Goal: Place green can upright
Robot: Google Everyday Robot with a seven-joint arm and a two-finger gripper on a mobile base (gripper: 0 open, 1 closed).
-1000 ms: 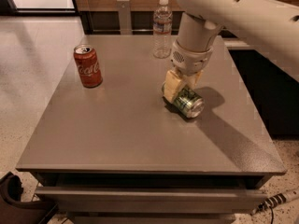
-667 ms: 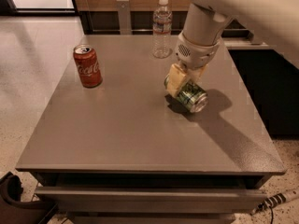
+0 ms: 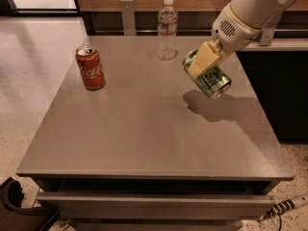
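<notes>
The green can (image 3: 211, 80) is dark green with pale markings and silver ends. It hangs tilted in the air above the right part of the grey table (image 3: 139, 134), one silver end pointing down to the right. Its shadow lies on the tabletop below. My gripper (image 3: 204, 62) is shut on the can's middle, with a cream-coloured finger (image 3: 203, 60) across its near side. The white arm comes in from the upper right.
A red Coca-Cola can (image 3: 90, 68) stands upright at the table's left. A clear water bottle (image 3: 167, 29) stands at the far middle edge. A dark counter is to the right, a cable lies on the floor at lower right.
The gripper has lifted the green can off the tabletop and carried it up; the can now hangs tilted in the air instead of lying on the table.
</notes>
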